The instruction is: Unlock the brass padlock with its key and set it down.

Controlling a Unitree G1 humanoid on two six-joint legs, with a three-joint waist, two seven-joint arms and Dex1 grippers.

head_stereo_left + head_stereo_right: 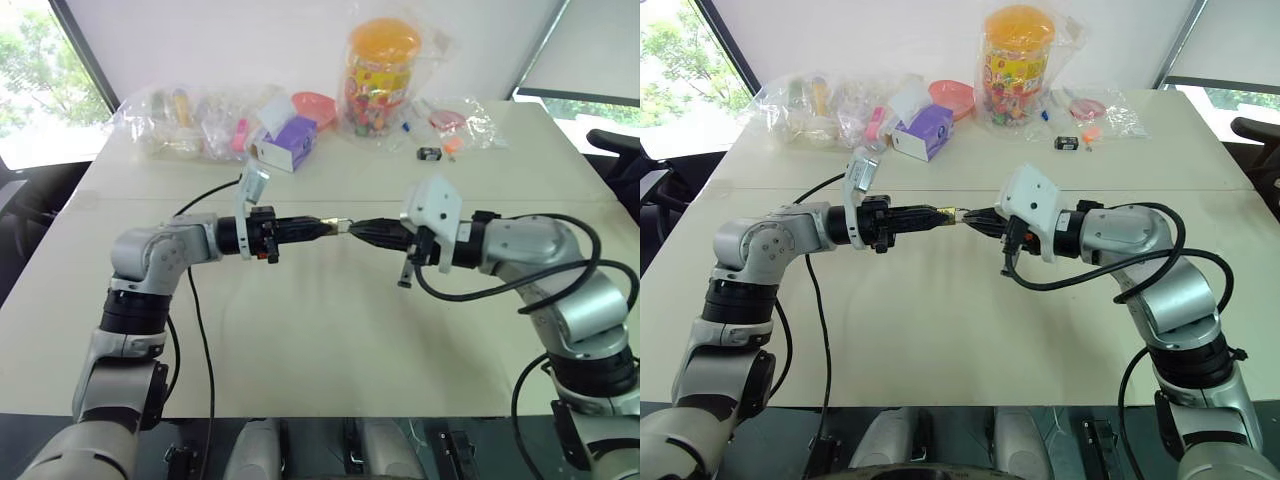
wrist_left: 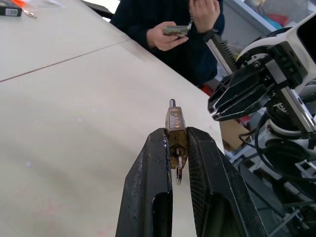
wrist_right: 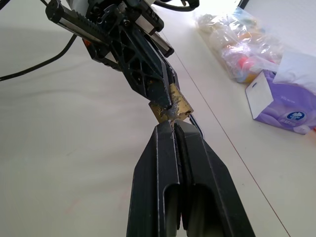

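Observation:
The brass padlock (image 2: 176,129) hangs in mid-air over the white table (image 1: 320,340), pinched between the black fingers of my left gripper (image 1: 322,227), which points level toward the right. A small silvery key with a ring (image 2: 178,169) sticks out of the padlock's end, between those fingers. My right gripper (image 1: 358,229) faces the left one, shut, its tip right at the padlock's other end (image 3: 174,106). In the left wrist view the right gripper (image 2: 213,106) stands slightly apart from the lock, with nothing visible between its fingers.
Along the table's far edge lie clear bags of small items (image 1: 185,120), a purple tissue box (image 1: 290,140), a pink bowl (image 1: 314,105), a candy jar (image 1: 382,75) and a small black object (image 1: 430,153). A person in dark clothes (image 2: 173,29) stands beside the table.

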